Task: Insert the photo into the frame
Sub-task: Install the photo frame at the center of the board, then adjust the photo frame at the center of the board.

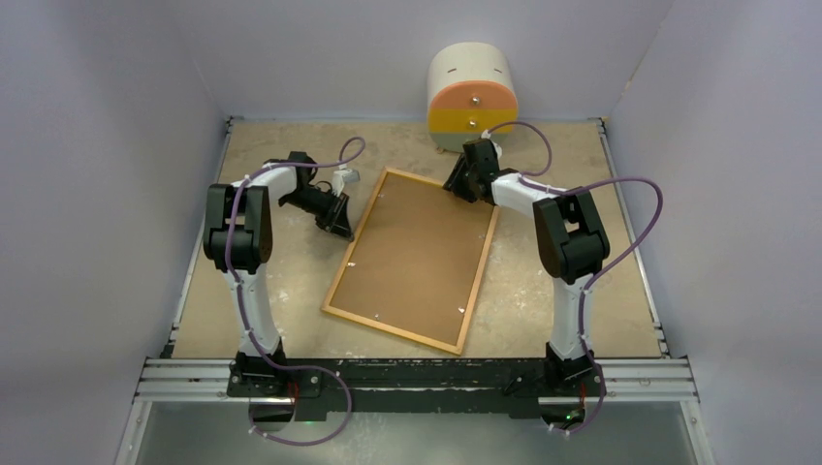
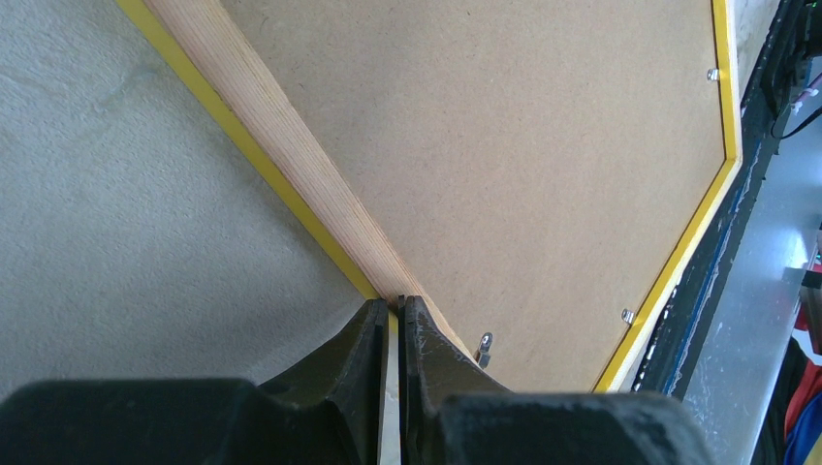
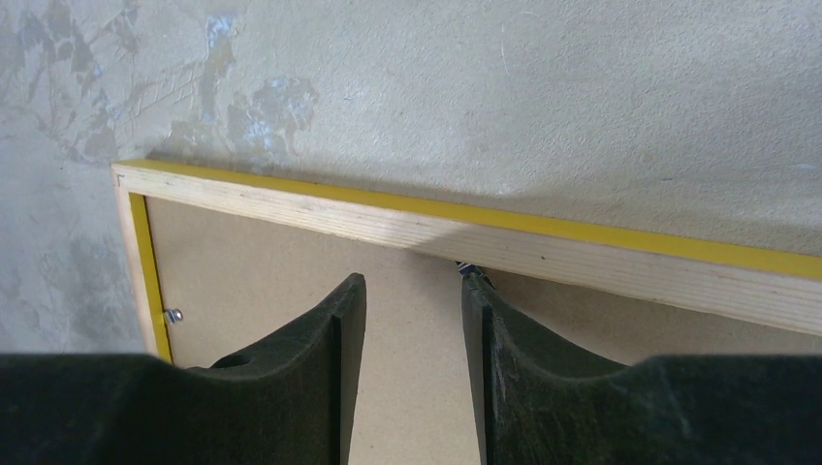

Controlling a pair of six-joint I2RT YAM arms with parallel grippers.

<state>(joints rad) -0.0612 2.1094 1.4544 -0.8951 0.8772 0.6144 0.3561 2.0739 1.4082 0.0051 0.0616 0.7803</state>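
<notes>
The frame (image 1: 393, 332) lies face down mid-table, light wood back up, yellow showing along its edges. The plain brown backing board (image 1: 417, 254) fills it. The photo is hidden from every view. My left gripper (image 1: 339, 221) is at the frame's left rail; in the left wrist view its jaws (image 2: 397, 302) are pinched on the thin yellow edge of that rail (image 2: 281, 145). My right gripper (image 1: 458, 184) is open over the board just inside the far rail (image 3: 436, 232). Its gap (image 3: 412, 281) is empty, and its right fingertip (image 3: 475, 291) touches a small metal tab (image 3: 465, 265).
A white drum with an orange and yellow front (image 1: 472, 97) stands at the back, just beyond the frame's far corner. Small metal tabs (image 2: 485, 341) sit along the frame's inner edges. Grey walls close both sides; the arms' mounting rail (image 1: 417, 378) runs along the near edge.
</notes>
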